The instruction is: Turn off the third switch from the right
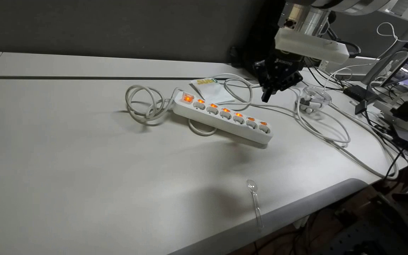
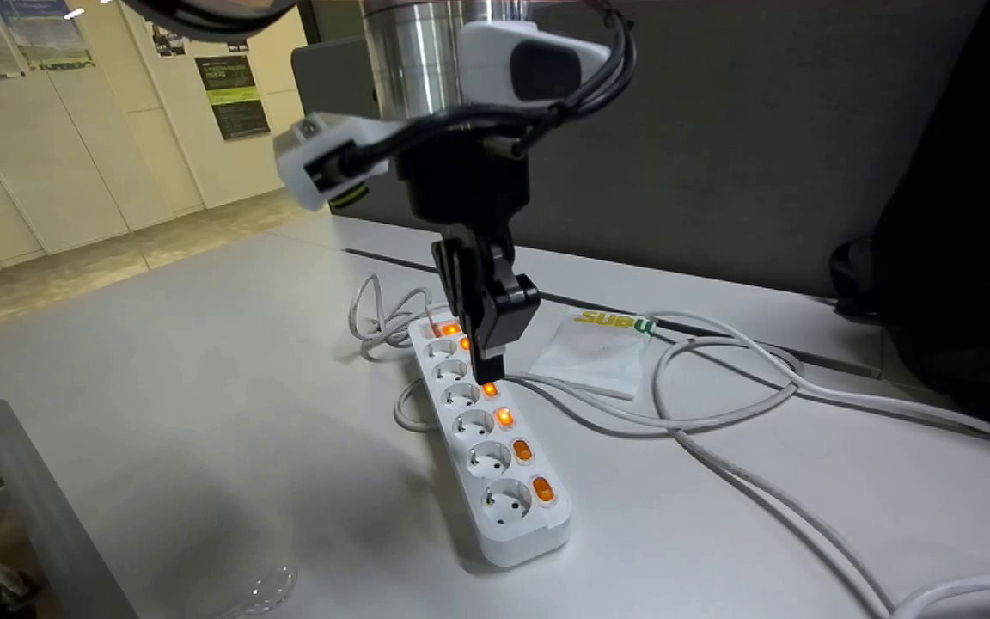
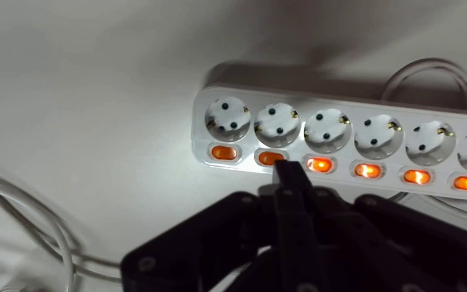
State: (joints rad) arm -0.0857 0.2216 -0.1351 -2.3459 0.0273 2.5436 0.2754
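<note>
The third switch (image 3: 319, 164) from the right glows orange on the strip (image 1: 221, 124); the two switches (image 3: 224, 153) between it and the nearest end are unlit. The strip lies flat, sockets up. The gripper (image 2: 488, 368) hangs pointing down, its fingers (image 3: 290, 173) clenched together — in the wrist view they cover part of the strip's long edge and a corner of the second switch (image 3: 270, 158), just beside the third. In an exterior view the fingertips (image 1: 266, 95) stand in the air, apart from the strip.

On the socket side the table (image 1: 101, 177) spreads wide to its grey front edge, where a spoon (image 1: 252, 186) lies with its handle across that edge. The switch side is tighter: a packet (image 2: 594, 354) lies just beside the strip, then loops of cord (image 2: 890, 406), then the groove (image 1: 101, 77) along the table's back and the dark panel (image 1: 119, 32). At the strip's far end, by the large lit switch (image 1: 187, 98), sits a coil (image 1: 151, 112) of cord. Past the unlit end there is more table — as far as a clear cup (image 1: 315, 96) with cords beside it.
</note>
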